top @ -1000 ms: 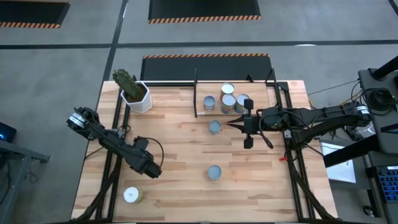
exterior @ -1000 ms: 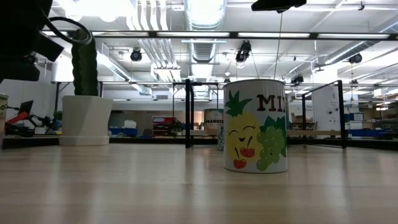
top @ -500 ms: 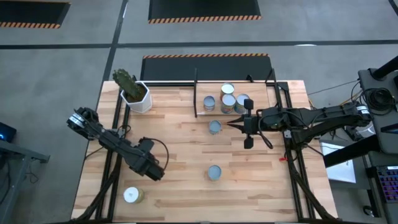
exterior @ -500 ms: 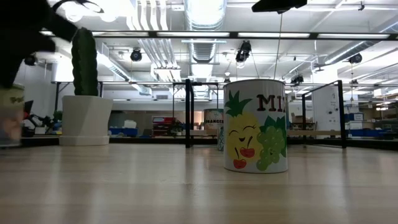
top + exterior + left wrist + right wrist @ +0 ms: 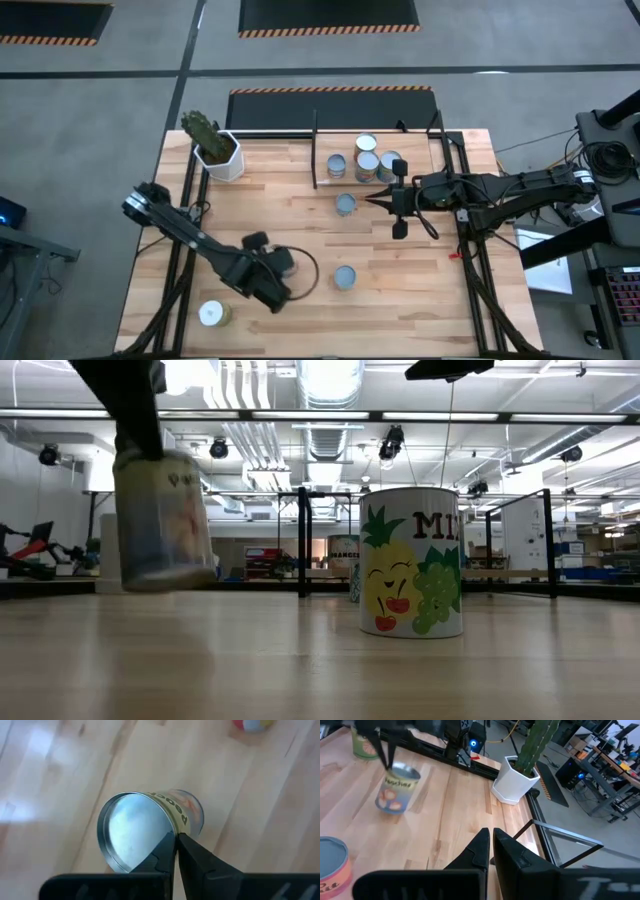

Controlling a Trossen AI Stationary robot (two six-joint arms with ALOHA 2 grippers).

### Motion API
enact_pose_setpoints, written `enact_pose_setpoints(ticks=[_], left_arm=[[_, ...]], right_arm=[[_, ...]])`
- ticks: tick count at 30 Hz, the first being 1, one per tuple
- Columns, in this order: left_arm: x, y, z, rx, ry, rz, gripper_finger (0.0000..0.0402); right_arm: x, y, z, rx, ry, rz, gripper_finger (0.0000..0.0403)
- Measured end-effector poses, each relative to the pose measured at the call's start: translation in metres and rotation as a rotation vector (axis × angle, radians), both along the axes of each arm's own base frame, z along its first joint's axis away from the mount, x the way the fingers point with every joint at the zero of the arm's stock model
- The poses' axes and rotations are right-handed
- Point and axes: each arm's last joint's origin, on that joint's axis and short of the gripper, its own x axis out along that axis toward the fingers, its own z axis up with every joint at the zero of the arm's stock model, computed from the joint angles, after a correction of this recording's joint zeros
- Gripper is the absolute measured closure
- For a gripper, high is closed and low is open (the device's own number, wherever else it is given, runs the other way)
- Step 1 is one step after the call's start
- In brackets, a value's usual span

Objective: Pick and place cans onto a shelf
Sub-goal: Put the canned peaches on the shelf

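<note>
Four cans (image 5: 366,160) stand on the shelf (image 5: 420,152) at the desk's back edge, right of centre, as the left gripper (image 5: 176,836) carries another, a peach can (image 5: 131,831), above the front half of the desk, left of centre. Its two fingers are pinched tight on the can's rim, one inside the lid's lip and one outside, and the can hangs tilted from them.

The step in hand looks to be the carry: the can is up and the shelf is well apart from it, toward the back. The next move calls for a steady swing to a free spot on the board and a level set-down, since a rim pinch on a leaning can could slip or land it crooked.

The left wrist view shows the pinch on the rim most clearly. The low view shows the can clear of the wood, beside a fruit-label can (image 5: 412,575) standing near the desk's middle; from above the lift cannot be judged. The right wrist view shows the can dangling, with a plant pot (image 5: 516,784) at the back left corner behind it.

The right gripper (image 5: 374,200) waits just in front of the shelf, fingers closed on nothing. One white-topped can (image 5: 211,313) sits near the front left corner.
</note>
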Motion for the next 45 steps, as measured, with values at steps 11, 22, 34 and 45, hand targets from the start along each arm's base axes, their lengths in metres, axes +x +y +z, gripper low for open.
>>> enact_pose_setpoints(ticks=[11,22,34,45], left_arm=[[0.024,-0.020,-0.022,0.194,0.220,-0.095,0.0401],[0.020,-0.023,-0.021,0.233,0.212,-0.106,0.0373],[0.019,-0.023,-0.019,0.229,0.204,-0.099,0.0304],[0.023,-0.028,0.006,0.236,0.117,-0.114,0.0209]], right_arm=[[0.000,0.000,0.000,0.001,0.003,0.000,0.0390],[0.000,0.000,0.000,0.000,0.005,0.000,0.0390],[0.000,0.000,-0.001,0.007,0.006,-0.002,0.0390],[0.000,0.000,-0.001,0.007,0.007,-0.002,0.0390]])
